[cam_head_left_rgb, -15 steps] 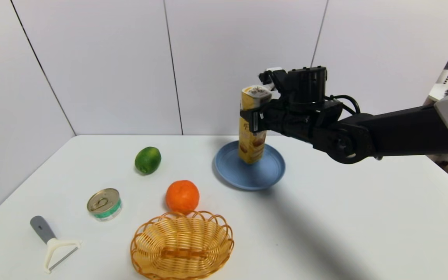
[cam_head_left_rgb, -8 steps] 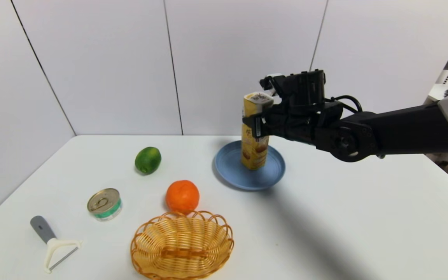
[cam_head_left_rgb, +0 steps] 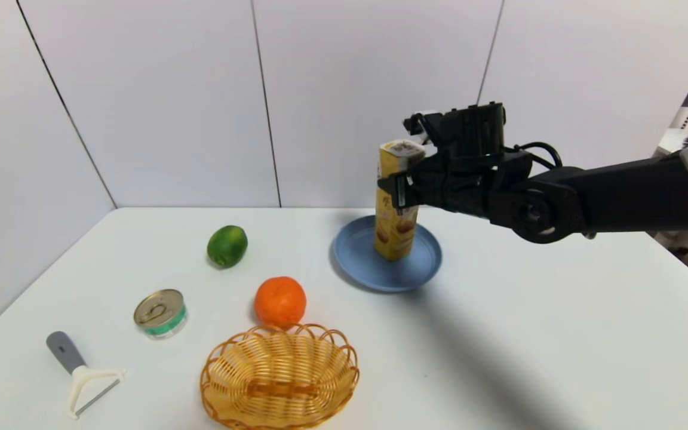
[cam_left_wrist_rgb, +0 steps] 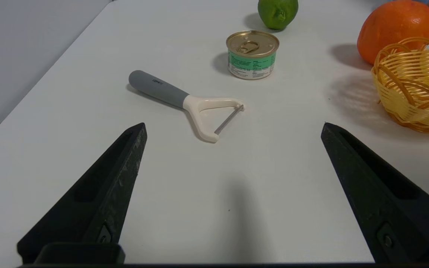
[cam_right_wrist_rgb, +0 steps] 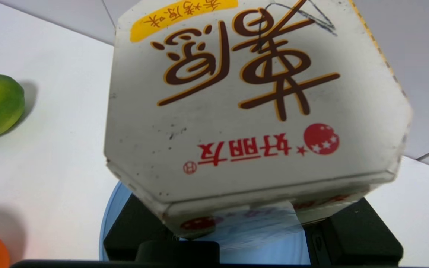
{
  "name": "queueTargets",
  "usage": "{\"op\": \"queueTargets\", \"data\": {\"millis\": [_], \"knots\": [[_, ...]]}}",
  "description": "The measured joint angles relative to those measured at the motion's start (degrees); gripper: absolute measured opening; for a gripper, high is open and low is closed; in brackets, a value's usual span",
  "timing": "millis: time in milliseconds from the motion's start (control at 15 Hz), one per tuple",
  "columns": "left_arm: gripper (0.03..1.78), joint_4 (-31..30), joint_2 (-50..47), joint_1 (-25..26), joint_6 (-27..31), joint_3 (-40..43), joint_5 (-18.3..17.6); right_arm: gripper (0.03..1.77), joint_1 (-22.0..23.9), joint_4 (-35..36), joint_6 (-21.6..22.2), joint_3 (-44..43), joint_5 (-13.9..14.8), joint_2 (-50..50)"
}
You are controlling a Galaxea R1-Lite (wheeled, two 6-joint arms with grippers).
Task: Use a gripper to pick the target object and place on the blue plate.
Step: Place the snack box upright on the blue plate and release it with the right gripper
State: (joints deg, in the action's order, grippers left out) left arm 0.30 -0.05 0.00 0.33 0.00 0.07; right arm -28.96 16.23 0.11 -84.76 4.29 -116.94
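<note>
A white desk [cam_head_left_rgb: 529, 334] is filling the scene, butting against pale panelled walls at the back and on the left.

The right arm is reaching in from the right side, stretched nearly level above the desk, and the right gripper [cam_head_left_rgb: 404, 190] is wrapping the upper part of the yellow snack box [cam_head_left_rgb: 396, 221], its jaws pinching the box from both sides. The box is standing upright with its base on the blue plate [cam_head_left_rgb: 368, 276], which is lying toward the back of the desk. In the right wrist view the hexagonal white top of the box is filling most of the frame, with the plate's blue rim showing beneath it.

The left gripper [cam_left_wrist_rgb: 233, 126] is hanging low over the near left part of the desk, its jaws spread wide and holding nothing.

A lime [cam_head_left_rgb: 227, 245] is sitting to the left of the plate, well apart from it. An orange [cam_head_left_rgb: 280, 300] is lying nearer the robot, touching or just behind the rim of a woven basket [cam_head_left_rgb: 280, 376]. A small tin can [cam_head_left_rgb: 160, 313] is standing left of the orange, and a peeler [cam_head_left_rgb: 81, 373] with a grey handle is lying at the near left corner.
</note>
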Motion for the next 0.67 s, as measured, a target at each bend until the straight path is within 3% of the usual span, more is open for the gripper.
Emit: {"op": "queueTargets", "data": {"millis": [533, 667], "knots": [[1.69, 0.0, 0.0, 0.0, 0.0, 0.0, 0.0, 0.86, -0.16, -0.02, 0.49, -0.05, -0.2, 2.83], [1.69, 0.0, 0.0, 0.0, 0.02, 0.0, 0.0, 0.98, -0.11, -0.07, 0.46, 0.3, -0.24, 3.08]]}}
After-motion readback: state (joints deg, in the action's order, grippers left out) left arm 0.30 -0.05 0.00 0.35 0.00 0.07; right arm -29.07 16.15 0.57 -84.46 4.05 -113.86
